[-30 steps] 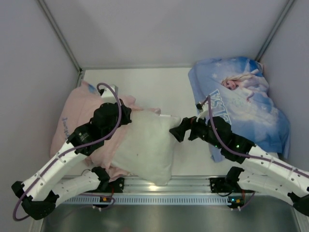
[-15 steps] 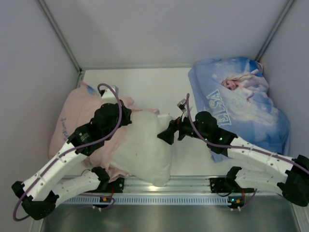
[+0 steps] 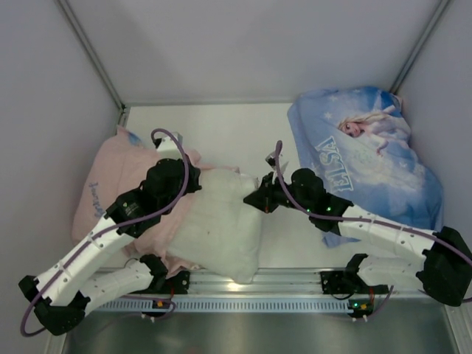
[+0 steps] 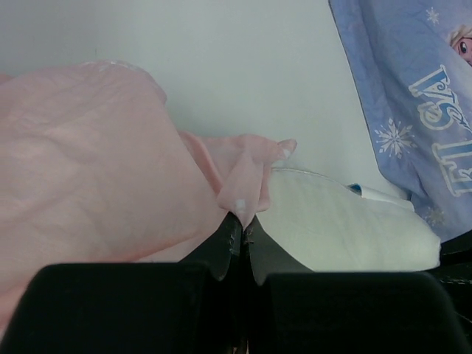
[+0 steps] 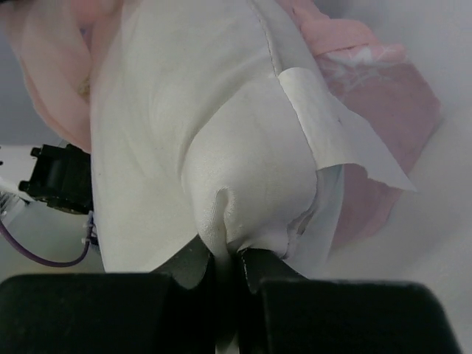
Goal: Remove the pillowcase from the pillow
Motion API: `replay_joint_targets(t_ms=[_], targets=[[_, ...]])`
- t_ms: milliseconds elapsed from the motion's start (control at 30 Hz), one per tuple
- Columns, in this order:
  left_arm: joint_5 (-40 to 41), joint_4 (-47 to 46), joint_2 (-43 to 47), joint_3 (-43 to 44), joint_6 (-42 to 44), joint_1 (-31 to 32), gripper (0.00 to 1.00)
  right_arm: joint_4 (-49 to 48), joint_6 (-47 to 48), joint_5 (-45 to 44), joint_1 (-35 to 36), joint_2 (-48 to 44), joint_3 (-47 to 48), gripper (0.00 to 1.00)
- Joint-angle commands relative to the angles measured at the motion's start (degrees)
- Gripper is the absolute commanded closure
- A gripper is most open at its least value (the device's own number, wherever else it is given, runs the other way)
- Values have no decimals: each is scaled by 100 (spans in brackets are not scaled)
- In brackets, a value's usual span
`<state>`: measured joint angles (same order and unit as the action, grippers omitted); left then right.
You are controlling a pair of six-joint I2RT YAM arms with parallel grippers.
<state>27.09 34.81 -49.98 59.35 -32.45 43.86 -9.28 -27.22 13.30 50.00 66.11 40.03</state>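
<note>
The pillowcase [image 3: 110,188] lies pink face up at the left, bunched round the left part of the pillow [image 3: 217,228]. That plain white pillow sticks out of it toward the table's middle. My left gripper [image 3: 193,171] is shut on a fold of the pink pillowcase [image 4: 240,173] at its open end. My right gripper [image 3: 254,199] is shut on the pillow's right corner, with white fabric [image 5: 243,169] pinched between the jaws. A white label [image 5: 335,133] hangs off the pillow's seam.
A second pillow in a blue Elsa-print case [image 3: 369,158] lies at the back right, against the right wall. Grey walls close in the white table on three sides. A metal rail [image 3: 251,284] runs along the near edge by the arm bases.
My right gripper moved left from beside the blue pillow to the white pillow's corner and shut on it. The left gripper kept its hold on the pink fabric.
</note>
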Motion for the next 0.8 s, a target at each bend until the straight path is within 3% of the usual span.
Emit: replay_joint_targets(t_ms=[0, 300, 467, 533, 600, 767], targets=[[252, -194, 15, 41, 98, -17, 100, -119, -72, -318, -60, -746, -74, 100], [94, -246, -1478, -3, -235, -17, 100, 1330, -424, -847, -60, -2900, -49, 100], [734, -300, -2726, 102, -674, -70, 100, 1814, -600, -1047, -69, -3559, 145, 100], [1043, -20, -3140, 208, -989, -403, 100, 2322, -609, -1294, -60, -3771, 320, 100], [669, 61, -3334, 270, -1079, -989, 100, 2771, -565, -1899, -60, -4157, 557, 100], [595, 61, -2984, 156, -1141, -1722, 100, 4529, -529, -3611, -60, -4922, 1199, 100]])
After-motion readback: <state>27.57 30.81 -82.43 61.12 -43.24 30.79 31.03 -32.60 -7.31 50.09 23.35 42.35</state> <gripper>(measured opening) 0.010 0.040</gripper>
